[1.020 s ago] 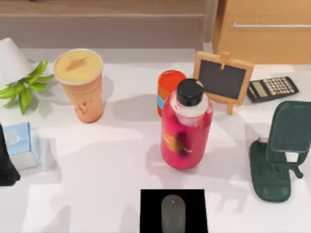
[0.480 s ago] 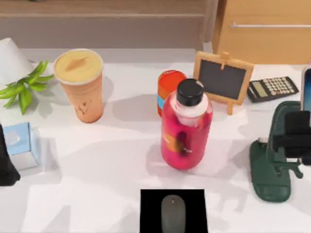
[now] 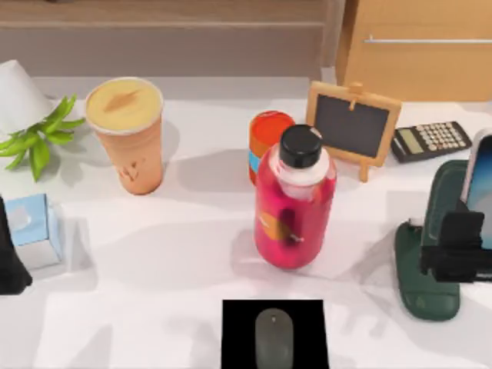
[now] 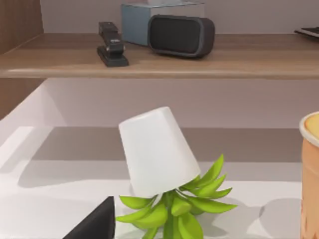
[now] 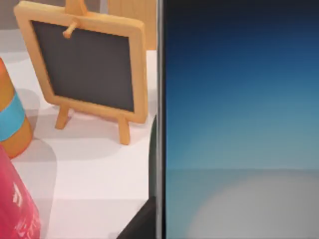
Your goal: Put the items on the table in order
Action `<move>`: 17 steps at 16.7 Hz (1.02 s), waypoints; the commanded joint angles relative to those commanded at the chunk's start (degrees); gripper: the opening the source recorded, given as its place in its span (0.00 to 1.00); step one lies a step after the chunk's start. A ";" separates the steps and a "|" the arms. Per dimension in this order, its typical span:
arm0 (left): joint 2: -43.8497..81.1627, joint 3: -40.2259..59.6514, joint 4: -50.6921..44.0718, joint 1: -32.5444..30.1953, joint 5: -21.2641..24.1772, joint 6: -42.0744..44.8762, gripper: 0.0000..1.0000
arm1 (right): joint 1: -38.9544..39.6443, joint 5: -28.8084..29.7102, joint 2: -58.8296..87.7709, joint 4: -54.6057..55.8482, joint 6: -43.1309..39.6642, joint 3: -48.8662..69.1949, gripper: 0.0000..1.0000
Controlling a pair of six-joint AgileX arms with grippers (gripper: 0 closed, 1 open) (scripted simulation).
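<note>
Gripping the phone upright, the right claw hangs over the green stand at the surface's right edge; the easel sits beyond-left. The left claw is parked beside the tissue box; I cannot tell its state.

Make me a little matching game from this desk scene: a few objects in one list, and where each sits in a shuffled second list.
Objects:
1. small grey oval computer mouse
2. light blue tissue box
3. tall orange tan-lidded cup
4. smartphone with pale blue screen

Places:
A. beside the green leafy plant
B. over the dark green stand, right edge
C. on the black square mat
D. left edge of the white table

Pairs: 1-C, 2-D, 3-A, 4-B
</note>
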 joint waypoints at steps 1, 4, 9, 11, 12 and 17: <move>0.00 0.00 0.00 0.00 0.00 0.00 1.00 | 0.00 0.00 0.00 0.00 0.00 0.00 0.00; 0.00 0.00 0.00 0.00 0.00 0.00 1.00 | -0.33 -0.60 -0.18 0.61 -0.53 0.19 0.00; 0.00 0.00 0.00 0.00 0.00 0.00 1.00 | -2.35 -5.91 -2.80 7.51 -4.91 -1.44 0.00; 0.00 0.00 0.00 0.00 0.00 0.00 1.00 | -4.68 -8.23 -2.35 9.36 -6.14 -2.81 0.00; 0.00 0.00 0.00 0.00 0.00 0.00 1.00 | -6.03 -9.01 -1.65 10.17 -6.55 -3.20 0.00; 0.00 0.00 0.00 0.00 0.00 0.00 1.00 | -11.55 -9.91 4.27 16.66 -9.59 -4.09 0.00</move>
